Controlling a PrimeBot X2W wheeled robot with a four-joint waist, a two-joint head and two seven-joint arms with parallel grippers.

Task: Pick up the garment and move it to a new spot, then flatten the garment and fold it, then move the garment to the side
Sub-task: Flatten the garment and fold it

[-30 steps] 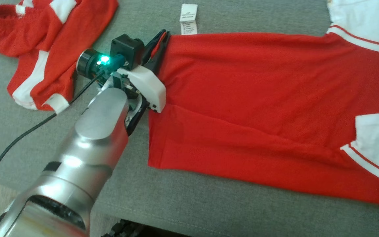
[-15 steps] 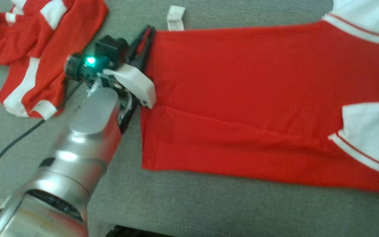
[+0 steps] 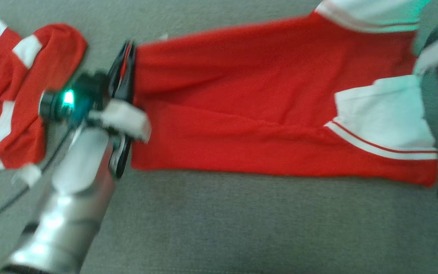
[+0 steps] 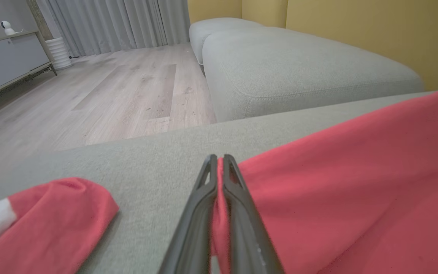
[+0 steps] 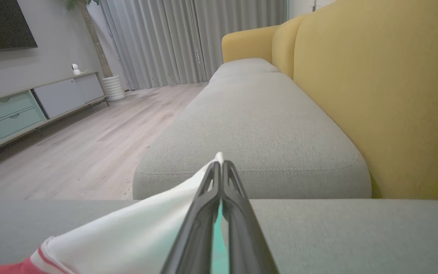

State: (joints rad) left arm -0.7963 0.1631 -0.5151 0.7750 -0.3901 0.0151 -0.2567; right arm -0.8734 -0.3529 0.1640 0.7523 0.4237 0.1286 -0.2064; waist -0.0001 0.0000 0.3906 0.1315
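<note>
Spare garment: a crumpled red-and-white spare garment (image 3: 17, 91) lies at 9 o'clock in my head view, apart from the one I am working. I leave it alone.
Left hand: my left hand (image 4: 217, 160), at 10 o'clock in the head view, has its fingers together, clamped on the red hem.
Task garment: the red garment (image 3: 242, 99) lies stretched across the grey sofa cushion (image 3: 222, 228) along the 9-to-3 line. A long crease runs through its middle, and the white sleeve (image 3: 382, 114) is toward 3.
Right hand: my right hand (image 5: 219, 164), a blur at 3 o'clock in the head view, is pinched shut on white sleeve cloth.
Step, as I judge it: folding, with both ends held.
Doing it well: I would carry both hands evenly across that 9-to-3 line, low over the cushion, only until the held side lies over the rest. I would keep the hem off the spare garment.
Risk: either thin pinch could slip under a hard pull.
Head view gives: the whole layout and the crease, but it is too blurred to judge the grips.
Wrist views give: cloth plainly between each pair of fingers, plus the yellow backrest (image 5: 375, 95) and the wooden floor (image 4: 108, 99) beyond.
</note>
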